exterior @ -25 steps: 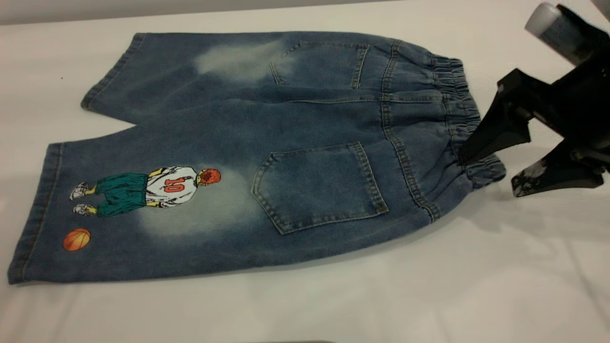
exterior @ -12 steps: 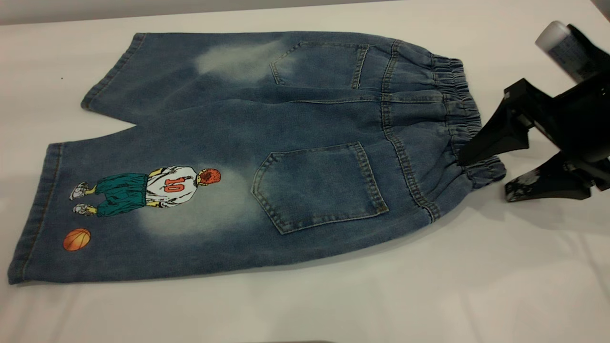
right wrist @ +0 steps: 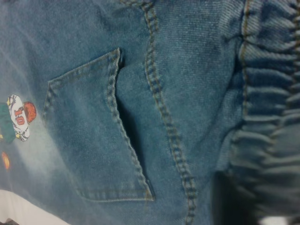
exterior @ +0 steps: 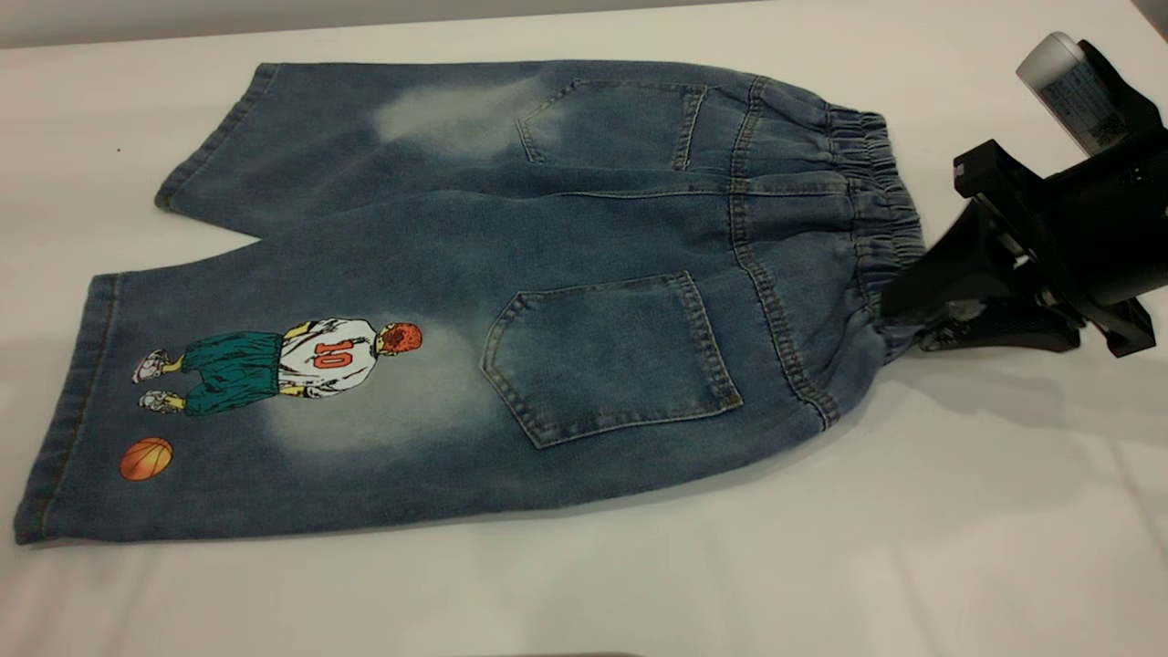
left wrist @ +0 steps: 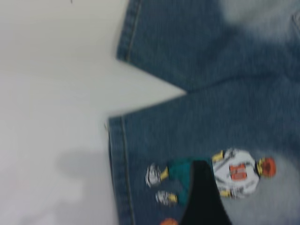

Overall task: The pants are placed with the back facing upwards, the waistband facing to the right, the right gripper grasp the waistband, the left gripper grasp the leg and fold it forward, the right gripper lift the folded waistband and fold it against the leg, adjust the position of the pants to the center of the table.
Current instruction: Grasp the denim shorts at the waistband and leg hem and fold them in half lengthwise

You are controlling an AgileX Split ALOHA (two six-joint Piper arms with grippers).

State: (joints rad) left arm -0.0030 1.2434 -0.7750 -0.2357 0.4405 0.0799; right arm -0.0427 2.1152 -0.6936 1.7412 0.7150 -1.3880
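Observation:
The pants [exterior: 547, 274] lie flat on the table [exterior: 821, 547], back pockets up and waistband [exterior: 876, 182] to the right. My right gripper [exterior: 903, 319] is closing on the waistband's near corner, low at the table's right side. In the right wrist view the puckered waistband [right wrist: 267, 93] fills one side, beside a back pocket [right wrist: 93, 136]. The leg [exterior: 310, 360] with the "10" player print points left. My left gripper [left wrist: 202, 199] is a dark shape over that leg [left wrist: 197, 131], near the print [left wrist: 234, 173]. It is outside the exterior view.
The plain leg [exterior: 365, 128] with the bleached patch lies toward the far edge. Bare tabletop runs along the near side [exterior: 584, 602] and left of the hems [left wrist: 51, 117].
The right gripper was open around the waistband's near corner and is now closing on it. The pants lie as before.

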